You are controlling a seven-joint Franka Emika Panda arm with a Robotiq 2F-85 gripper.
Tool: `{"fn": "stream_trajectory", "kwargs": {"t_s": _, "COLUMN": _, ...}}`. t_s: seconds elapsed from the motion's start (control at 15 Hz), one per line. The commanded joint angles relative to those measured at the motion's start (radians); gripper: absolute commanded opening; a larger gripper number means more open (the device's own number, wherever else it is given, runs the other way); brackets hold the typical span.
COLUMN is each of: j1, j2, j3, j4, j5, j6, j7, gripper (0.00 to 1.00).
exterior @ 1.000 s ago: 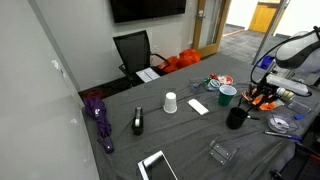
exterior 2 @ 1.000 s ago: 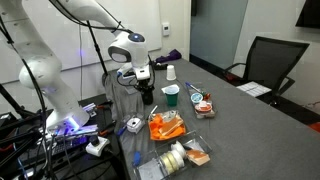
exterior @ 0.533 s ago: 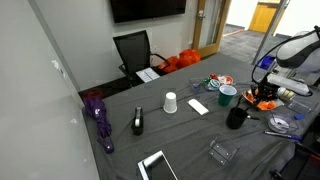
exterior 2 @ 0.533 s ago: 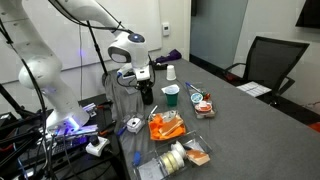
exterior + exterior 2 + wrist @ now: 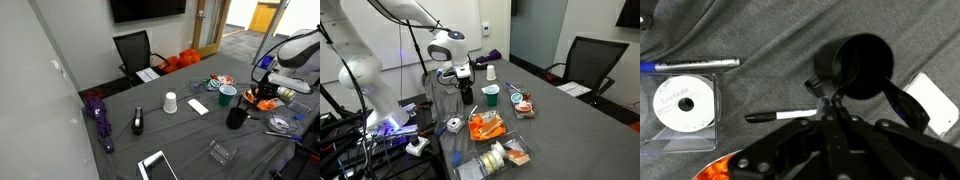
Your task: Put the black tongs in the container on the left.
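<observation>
Black tongs point(image 5: 825, 92) appear in the wrist view as a thin dark shape running from between the fingers of the tool point(image 5: 835, 118) to the near rim of the black cup point(image 5: 862, 40). The outline merges with the dark tool body, so the exact grip point cannot be resolved. Tool state: fingers drawn close together, judged to be pinching the tongs at their upper part, with the free end pointing down. This hold suits a long, slender item, because a high pinch lets the lower end meet the intended container's mouth first while the tool clears the rim. The tip is still inside the black cup. In an exterior view the black cup stands upright on the grey-covered desk point(image 5: 560, 120), just beside a green cup point(image 5: 491, 95) and to its left, and it is judged to be the container the tongs are being taken from. The tool is off to the side of its mouth, having just closed on the tongs. A marker point(image 5: 780, 116) and a disc case point(image 5: 682, 105) lie flat on the cloth beside the cup, apart from it and outside the lifting path. Caution: a tip that catches the rim could tilt the cup, so alignment should be confirmed before lifting
</observation>
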Motion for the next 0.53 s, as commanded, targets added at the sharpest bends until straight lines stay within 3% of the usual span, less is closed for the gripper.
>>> {"fn": "stream_trajectory", "kwargs": {"t_s": 0.0, "j1": -0.013, "j2": -0.061, "j3": 0.032, "j4": 0.001, "j5": -0.067, "j6": -0.067, "j7": 0.009, "gripper": 0.01}}
{"fn": "stream_trajectory", "kwargs": {"t_s": 0.47, "j1": -0.002, "j2": -0.184, "j3": 0.07, "j4": 0.0, "j5": -0.076, "j6": -0.125, "j7": -0.011, "gripper": 0.01}}
